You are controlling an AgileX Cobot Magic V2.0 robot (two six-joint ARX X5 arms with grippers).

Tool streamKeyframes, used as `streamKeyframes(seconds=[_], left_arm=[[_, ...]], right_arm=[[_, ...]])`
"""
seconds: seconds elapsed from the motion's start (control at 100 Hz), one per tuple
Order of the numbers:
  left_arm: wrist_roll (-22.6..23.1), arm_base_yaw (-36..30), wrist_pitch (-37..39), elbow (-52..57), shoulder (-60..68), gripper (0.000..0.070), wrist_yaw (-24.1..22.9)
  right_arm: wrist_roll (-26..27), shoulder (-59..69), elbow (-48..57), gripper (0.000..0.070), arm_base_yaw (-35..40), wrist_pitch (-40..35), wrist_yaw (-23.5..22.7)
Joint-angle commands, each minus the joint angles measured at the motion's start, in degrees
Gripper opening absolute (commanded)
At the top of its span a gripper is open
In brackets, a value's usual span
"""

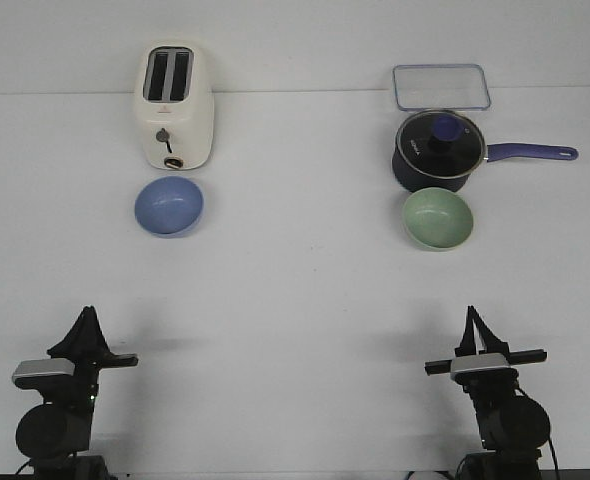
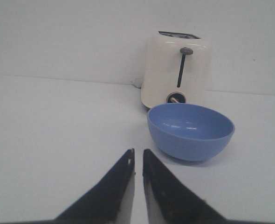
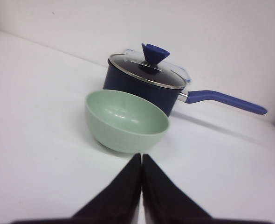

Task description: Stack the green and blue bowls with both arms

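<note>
**Bowls apart, both grippers closed and empty**

Blue bowl point(image 1: 169, 207) upright on the white table point(image 1: 295, 290), left of centre, just in front of a cream toaster point(image 1: 173, 108); close to its base, touching or not unclear. Green bowl point(image 1: 438, 218) upright on the right, just in front of a dark blue saucepan point(image 1: 437, 152) with glass lid and long handle pointing right. Clear lidded container point(image 1: 441, 87) behind the saucepan. Bowls well apart, level with each other across the table.

Left gripper point(image 1: 87, 318) low at the near edge, well short of the blue bowl, fingers point(image 2: 119, 179) drawn nearly together with only a thin slit between, grasping nothing. Right gripper point(image 1: 472, 318) likewise at the near edge, well short of the green bowl, fingers point(image 3: 123, 186) pressed together, grasping nothing.
</note>
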Motion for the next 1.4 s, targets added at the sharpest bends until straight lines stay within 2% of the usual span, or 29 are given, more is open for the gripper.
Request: streamKeyframes(seconds=[0.0,0.15,0.25,0.34,0.51,0.6,0.73,0.8,0.91,0.96,1.23,1.39], left_arm=[[-0.11,0.00,0.61,-1.14,-0.09,0.0015,0.42],[-0.11,0.00,0.59,-1.14,-0.09,0.0015,0.42],[-0.11,0.00,0.61,-1.14,-0.09,0.0015,0.42],[-0.11,0.00,0.61,-1.14,-0.09,0.0015,0.42],[-0.11,0.00,0.61,-1.14,-0.09,0.0015,0.42],[-0.11,0.00,0.61,-1.14,-0.09,0.0015,0.42],[-0.11,0.00,0.61,-1.14,-0.09,0.0015,0.42],[-0.11,0.00,0.61,-1.14,-0.09,0.0015,0.44],[-0.11,0.00,0.61,-1.14,-0.09,0.0015,0.42],[-0.11,0.00,0.61,-1.14,-0.09,0.0015,0.42],[-0.11,0.00,0.61,-1.14,-0.09,0.0015,0.42],[-0.11,0.00,0.61,-1.14,-0.09,0.0015,0.42]], right_arm=[[7.30,0.00,-0.11,0.0000,-0.02,0.81,-0.63],[19.98,0.00,-0.11,0.0000,-0.02,0.85,-0.52],[27.52,0.00,0.90,0.0000,-0.02,-0.44,1.09],[31.39,0.57,4.39,0.0000,-0.04,-4.70,3.17],[34.58,7.69,14.23,0.0000,-0.20,-9.27,2.93],[34.82,14.84,21.29,0.0000,-0.22,-12.31,3.50],[33.46,27.96,32.59,0.0015,-0.92,-20.57,3.48],[32.30,35.06,38.23,0.0131,-1.51,-24.55,2.78],[30.73,45.66,45.57,0.0417,-2.16,-28.52,2.78],[29.88,50.16,48.11,0.0477,-2.51,-28.94,2.49],[27.02,72.81,58.86,0.0486,-6.67,-28.81,-1.09],[25.59,84.39,64.59,0.0485,-9.18,-28.41,-1.49]])
